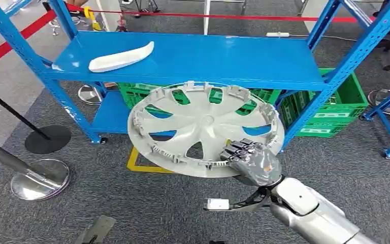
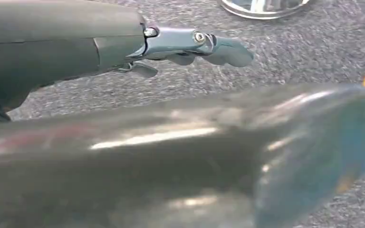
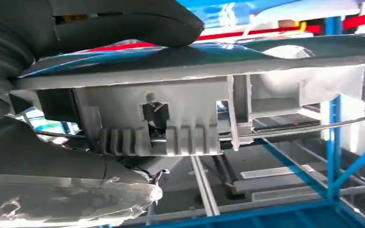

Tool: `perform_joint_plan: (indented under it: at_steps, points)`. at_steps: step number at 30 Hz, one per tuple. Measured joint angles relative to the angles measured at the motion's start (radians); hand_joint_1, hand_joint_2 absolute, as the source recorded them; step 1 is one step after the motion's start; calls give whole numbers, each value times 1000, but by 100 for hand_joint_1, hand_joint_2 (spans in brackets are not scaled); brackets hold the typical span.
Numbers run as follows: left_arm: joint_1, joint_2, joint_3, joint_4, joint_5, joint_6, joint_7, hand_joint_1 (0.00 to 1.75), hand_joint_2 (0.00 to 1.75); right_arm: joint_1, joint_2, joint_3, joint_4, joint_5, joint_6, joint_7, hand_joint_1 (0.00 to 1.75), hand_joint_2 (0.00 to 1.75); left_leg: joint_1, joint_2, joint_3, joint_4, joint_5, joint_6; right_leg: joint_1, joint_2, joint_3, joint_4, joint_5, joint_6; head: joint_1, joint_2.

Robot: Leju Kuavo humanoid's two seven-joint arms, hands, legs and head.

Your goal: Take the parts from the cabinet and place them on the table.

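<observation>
One part in hand: my right hand (image 1: 249,157) grips the hubcap (image 1: 205,129) by its near rim, holding it off the rack, in front of the shelf's front edge.
Grip check: in the right wrist view my thumb (image 3: 123,21) lies over one face of the rim and the fingers sit under it, so I judge the hold firm.
Left hand: the left hand (image 2: 190,45) hangs over the carpet, fingers apart, holding nothing.
Progress: I'd say roughly halfway for this part; it is out of the rack but not yet on a table, and I see no table from here.
Still left: a white trim piece (image 1: 122,57) lies near the shelf's (image 1: 223,58) left front corner.
In the way: the blue uprights (image 1: 345,66), green crates (image 1: 335,109) below, and stanchion bases (image 1: 39,178) to my left.
</observation>
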Motion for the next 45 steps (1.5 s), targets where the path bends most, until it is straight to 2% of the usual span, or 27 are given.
perform_joint_plan:
  at_steps: [2, 3, 4, 8, 9, 11, 13, 14, 16, 17, 18, 19, 20, 24, 26, 27, 29, 30, 31, 33, 34, 35, 39, 40, 42, 43, 45]
  points:
    - [0, 0, 0, 0, 1, 0, -3, 0, 0, -4, 0, 6, 6, 0, 0, 4, 175, 175, 6, -24, -1, 1, 4, -9, -3, 9, 107, -164, 67, -2, 0, 0]
    - [-1, 0, 0, 0, 1, 0, -5, 0, 0, -7, 0, 7, 9, 0, -1, 4, 175, 175, 9, -37, -2, 3, 6, -15, -8, 36, 168, -260, 94, 0, 1, 0]
    - [-2, 3, 1, 0, 1, 0, -6, 0, 0, -12, 0, 8, 14, 0, -1, 6, 175, 175, 9, -45, -9, 3, 9, -25, -13, 89, 192, -300, 61, 3, 1, 0]
    - [3, 3, 1, 0, 1, 0, -7, 0, 0, -25, 0, 18, 19, 2, -2, 6, 175, 175, 17, -79, -31, 6, 26, -55, -1, 48, 178, -284, 75, -22, -1, 0]
    - [5, 9, 2, 0, 1, 0, -7, 0, 0, -29, 0, 21, 19, 2, -2, 7, 175, 175, 18, -63, -35, 11, 18, -58, -6, 34, 178, -289, 80, -32, 0, 0]
    - [2, 8, 2, 0, 0, 0, -7, 0, 0, -31, 0, 25, 20, 2, -2, 8, 175, 175, 10, 18, -80, 108, -51, -68, -1, 11, 175, -289, 82, -46, -15, 0]
    - [0, 8, 2, 0, 0, -1, -7, 0, 0, -33, 0, 25, 25, 2, -2, 9, 175, 175, 12, 33, -158, 282, -130, -71, 4, -17, 168, -289, 84, -51, -14, 0]
    - [1, 8, 2, 0, 0, -1, -7, 0, 0, -34, 0, 27, 27, 2, -2, 9, 175, 175, 11, 33, -177, 330, -143, -71, 6, -29, 166, -289, 85, -53, -16, 0]
    - [3, 9, 2, 0, 0, -1, -7, 0, 0, -34, 0, 31, 31, 2, -2, 8, 175, 175, 11, 34, -146, 289, -106, -67, 10, -53, 164, -288, 86, -54, -16, 0]
    - [2, 11, 3, 0, 0, -1, -7, 0, 0, -35, 0, 31, 33, 2, -2, 8, 175, 175, 9, 40, -95, 202, -63, -63, 11, -66, 164, -288, 86, -53, -15, 0]
    - [1, 11, 3, 0, 0, -1, -7, 0, 0, -37, 0, 31, 33, 2, -2, 8, 175, 175, 6, 63, -37, 104, -26, -57, 12, -79, 165, -288, 86, -53, -15, 0]
    - [-1, 11, 3, 0, -1, -1, -7, 0, 0, -40, 0, 32, 33, 1, -2, 5, 175, 175, -3, 122, 4, 31, -16, -52, 16, -88, 166, -287, 87, -51, -16, 0]
    - [-6, 10, 3, 0, -1, -2, -7, 0, 0, -43, 0, 31, 33, 0, -3, 5, 175, 175, -9, 123, 6, 13, -18, -45, 25, -96, 160, -281, 84, -46, -19, 0]
    - [-1, 10, 3, 0, -4, -2, -7, 0, 0, -55, 2, 40, 35, -3, -3, 4, 175, 175, -8, 73, -7, 11, -5, -21, 24, -141, 165, -286, 85, -28, -16, 0]
    - [-1, 13, 4, 0, -4, -2, -7, 0, 0, -56, 2, 41, 36, -5, -3, 4, 175, 175, 0, 51, -11, 11, 1, -12, 15, -43, 134, -217, 29, -19, -12, 0]
    - [-4, 11, 4, 0, -5, -3, -7, 0, 0, -56, 2, 43, 38, -6, -3, 4, 175, 175, 0, 38, -13, 11, 3, -9, 14, -15, 99, -132, -14, -17, -10, 0]
    - [-4, 8, 4, 0, -7, -4, -7, 0, 0, -56, 2, 47, 43, -6, -3, 3, 175, 175, 0, 12, -17, 11, 5, -7, 16, 3, 28, 25, -72, -16, -10, 0]
    - [-3, 8, 4, 0, -7, -4, -7, 0, 0, -55, 2, 48, 43, -6, -3, 3, 175, 175, 0, -2, -17, 11, 6, -7, 16, 4, 19, 43, -69, -16, -10, 0]
    - [-2, 8, 4, 0, -7, -4, -7, 0, 0, -55, 2, 48, 43, -6, -3, 3, 175, 175, 0, -18, -17, 12, 7, -8, 15, 4, 33, 14, -43, -17, -10, 0]
    - [-3, 9, 4, 0, -7, -4, -7, 0, 0, -56, 2, 49, 43, -6, -3, 3, 175, 175, 4, -52, -16, 15, 9, -13, 8, 21, 119, -159, 50, -19, -10, 0]
    - [-4, 8, 4, 0, -7, -4, -7, 0, 0, -57, 2, 49, 43, -6, -3, 3, 175, 175, 6, -65, -17, 18, 8, -18, 2, 59, 160, -246, 79, -17, -9, 0]
    - [-5, 9, 4, 0, -8, -4, -7, 0, 0, -58, 1, 49, 45, -6, -2, 3, 175, 175, 3, -77, -24, 21, 11, -26, -5, 111, 173, -264, 58, -15, -10, 0]
    - [1, 11, 5, 0, -8, -4, -7, 0, 0, -61, 2, 51, 46, -7, -2, 3, 175, 175, 15, -124, -48, 19, 28, -53, 0, 74, 174, -271, 64, -33, -11, 0]
    - [3, 14, 5, 0, -8, -3, -7, 0, 0, -62, 2, 52, 46, -7, -2, 3, 175, 175, 12, -100, -53, 26, 19, -55, -4, 55, 177, -276, 68, -41, -10, 0]
    - [-3, 10, 5, 0, -9, -3, -7, 0, 0, -62, 2, 53, 46, -8, -2, 4, 175, 175, 4, 1, -104, 130, -47, -65, 0, 29, 176, -278, 69, -52, -27, 0]
    - [-5, 10, 5, 0, -10, -3, -7, 0, 0, -62, 1, 52, 46, -8, -2, 5, 175, 175, 6, 25, -146, 220, -88, -67, 3, 12, 175, -278, 68, -54, -26, 0]
    - [-4, 9, 5, 0, -10, -3, -7, 0, 0, -62, 1, 53, 47, -8, -2, 5, 175, 175, 8, 35, -201, 344, -127, -69, 6, -20, 175, -278, 67, -55, -27, 0]
